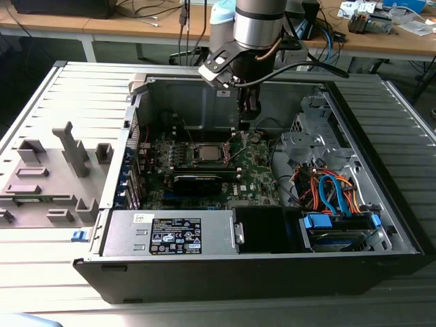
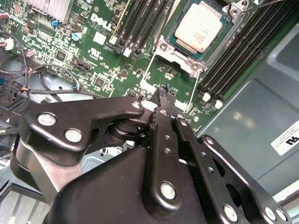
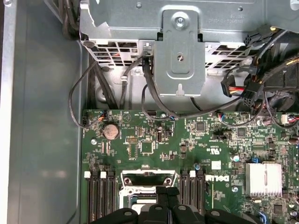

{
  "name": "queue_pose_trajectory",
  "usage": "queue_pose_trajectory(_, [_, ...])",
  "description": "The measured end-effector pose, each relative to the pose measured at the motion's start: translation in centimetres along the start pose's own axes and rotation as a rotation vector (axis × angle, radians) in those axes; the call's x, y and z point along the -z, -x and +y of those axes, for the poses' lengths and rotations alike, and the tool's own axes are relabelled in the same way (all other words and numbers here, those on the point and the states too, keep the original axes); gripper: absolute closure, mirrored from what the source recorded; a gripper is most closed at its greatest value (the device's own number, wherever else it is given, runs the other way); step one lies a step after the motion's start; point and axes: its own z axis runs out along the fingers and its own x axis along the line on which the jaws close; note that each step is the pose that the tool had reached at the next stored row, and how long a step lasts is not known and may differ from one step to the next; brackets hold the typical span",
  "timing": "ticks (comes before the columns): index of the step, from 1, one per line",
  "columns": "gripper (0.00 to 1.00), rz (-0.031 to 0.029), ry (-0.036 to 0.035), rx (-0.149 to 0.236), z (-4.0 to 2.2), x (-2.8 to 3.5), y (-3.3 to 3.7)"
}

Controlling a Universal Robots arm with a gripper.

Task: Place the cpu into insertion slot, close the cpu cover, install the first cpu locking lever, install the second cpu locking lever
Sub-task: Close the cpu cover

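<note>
Silvery-grey metal top of the cpu [image 2: 198, 29] face-up and flat, seated inside the silver rim of the insertion slot [image 2: 180, 52] on the green board [image 2: 93, 60]. Hangs just off the insertion slot with the gripper [image 2: 166, 93] clenched on nothing, black fingertips [image 2: 162, 100] pressed together and aimed at its near edge, between two thin wire locking levers [image 2: 148, 66] running out from its corners toward the tips. Reads in the exterior view as a small offset: cpu lying lower and toward the exterior view's left of the gripper, near but not touching.
</note>
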Motion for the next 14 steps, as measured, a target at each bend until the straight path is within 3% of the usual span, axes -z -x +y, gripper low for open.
queue_pose_trajectory(7, [0.89, 0.0001, 0.0000, 0.000, 0.55, -0.13, 0.00])
queue_pose_trajectory(14, [0.89, 0.0000, -0.0002, 0.000, 1.36, -0.74, -0.03])
